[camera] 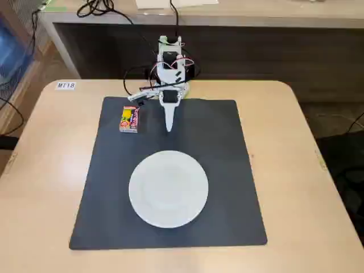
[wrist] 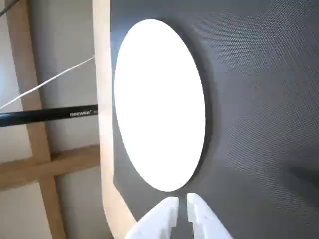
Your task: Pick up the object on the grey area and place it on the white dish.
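In the fixed view a small yellow packet with red and purple print, the object point(camera: 129, 119), lies flat near the far left corner of the grey area point(camera: 227, 170). The white dish point(camera: 168, 188) sits on the mat's near middle. My gripper point(camera: 169, 128) hangs over the mat's far middle, to the right of the packet and apart from it, pointing toward the dish. The wrist view shows the dish point(wrist: 159, 104) ahead of my white fingertips point(wrist: 172, 205), which stand close together with a thin gap and nothing between them. The packet is out of that view.
The arm's base point(camera: 169, 74) stands at the table's far edge with cables around it. A label point(camera: 66, 86) is stuck on the beige tabletop point(camera: 45, 187) at far left. A shelf point(camera: 227, 11) runs behind the table.
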Tool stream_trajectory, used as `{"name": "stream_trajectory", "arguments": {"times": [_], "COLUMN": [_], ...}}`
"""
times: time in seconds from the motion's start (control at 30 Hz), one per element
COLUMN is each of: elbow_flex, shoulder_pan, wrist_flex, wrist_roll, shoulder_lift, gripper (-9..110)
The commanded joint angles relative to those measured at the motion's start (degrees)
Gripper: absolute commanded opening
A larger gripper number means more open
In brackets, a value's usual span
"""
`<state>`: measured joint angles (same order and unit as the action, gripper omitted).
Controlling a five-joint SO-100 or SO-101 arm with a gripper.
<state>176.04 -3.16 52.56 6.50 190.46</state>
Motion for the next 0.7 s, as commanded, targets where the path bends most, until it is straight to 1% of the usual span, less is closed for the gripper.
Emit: {"name": "stream_trajectory", "arguments": {"times": [0.0, 0.4, 0.57, 0.63, 0.67], "elbow_flex": [1.85, 1.14, -9.14, -14.41, -17.93], "shoulder_pan": [-1.58, -1.41, -1.58, -1.93, -2.11], "wrist_flex": [1.49, 1.14, 6.42, 6.33, 6.24], "wrist_roll": [-2.29, -2.46, -6.94, -8.35, -8.35], "shoulder_lift": [1.58, 1.58, 1.32, -2.64, -7.21], "gripper": [0, 0, 0, 0, 0]}}
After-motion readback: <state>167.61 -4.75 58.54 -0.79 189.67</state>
